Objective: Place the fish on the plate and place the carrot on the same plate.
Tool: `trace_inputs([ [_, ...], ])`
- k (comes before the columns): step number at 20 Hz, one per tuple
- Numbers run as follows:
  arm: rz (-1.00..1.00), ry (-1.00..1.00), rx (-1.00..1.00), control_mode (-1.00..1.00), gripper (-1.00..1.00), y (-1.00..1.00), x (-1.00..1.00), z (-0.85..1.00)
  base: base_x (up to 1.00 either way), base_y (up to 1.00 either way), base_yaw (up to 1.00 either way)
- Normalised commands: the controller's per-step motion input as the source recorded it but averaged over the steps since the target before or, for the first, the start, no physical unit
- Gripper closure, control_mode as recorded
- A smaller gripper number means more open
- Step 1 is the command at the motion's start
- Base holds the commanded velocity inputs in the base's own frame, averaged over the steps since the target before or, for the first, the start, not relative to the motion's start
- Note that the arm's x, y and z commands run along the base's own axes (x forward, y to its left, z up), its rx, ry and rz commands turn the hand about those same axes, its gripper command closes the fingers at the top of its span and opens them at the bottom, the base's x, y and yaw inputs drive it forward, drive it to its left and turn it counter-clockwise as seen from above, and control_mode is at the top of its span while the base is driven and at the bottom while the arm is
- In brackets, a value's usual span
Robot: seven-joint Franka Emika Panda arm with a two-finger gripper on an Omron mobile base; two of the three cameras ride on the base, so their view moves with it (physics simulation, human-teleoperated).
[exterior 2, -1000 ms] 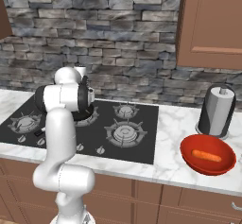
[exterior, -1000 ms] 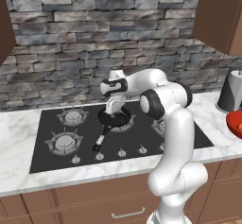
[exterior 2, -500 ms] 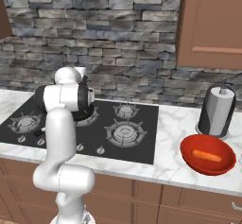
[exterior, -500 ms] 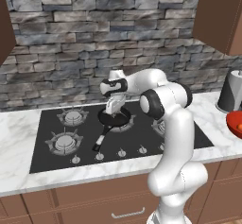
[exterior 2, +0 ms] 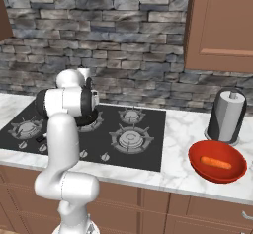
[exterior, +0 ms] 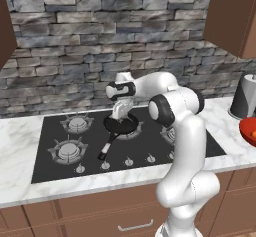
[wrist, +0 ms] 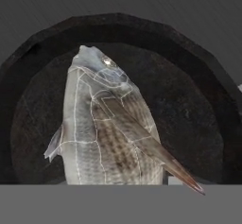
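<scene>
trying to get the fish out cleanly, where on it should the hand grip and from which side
Grip the fish across its thick mid-body, coming straight down from above. It lies in the black frying pan on the stove, whose rim blocks any sideways approach. In the hand view the body is broadest at the middle and thins at the head and fins. The hand is already down over the pan.

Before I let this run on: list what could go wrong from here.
1. The fish lies in the black frying pan with the gripper low over it; the hand view hides the fingertips, so the grip may be shallow and slip.
2. Lifting could snag the pan's rim.
3. The carrot sits in a red bowl, far off.
</scene>
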Motion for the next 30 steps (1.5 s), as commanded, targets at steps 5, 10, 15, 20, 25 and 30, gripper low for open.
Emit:
trace_inputs([
  [5, 0.00, -0.01, 0.00, -1.00, 1.00, -0.12, -0.16, 0.68, 0.00, 0.00, 0.00],
  [10, -0.02, 0.00, 0.00, -1.00, 1.00, -0.15, -0.42, 0.82, 0.00, 0.00, 0.00],
  [15, -0.11, -0.03, 0.00, -1.00, 1.00, -0.32, -0.88, 0.48, 0.00, 0.00, 0.00],
  [20, -0.21, 0.00, 0.00, -1.00, 1.00, -0.49, -0.87, 0.32, 0.00, 0.00, 0.00],
  [25, -0.23, 0.00, -0.02, -1.00, 1.00, -0.34, -0.69, 0.02, 0.00, 0.00, 0.00],
  [30, -0.23, 0.09, -0.03, -1.00, 1.00, -0.27, -0.55, 0.09, 0.00, 0.00, 0.00],
])
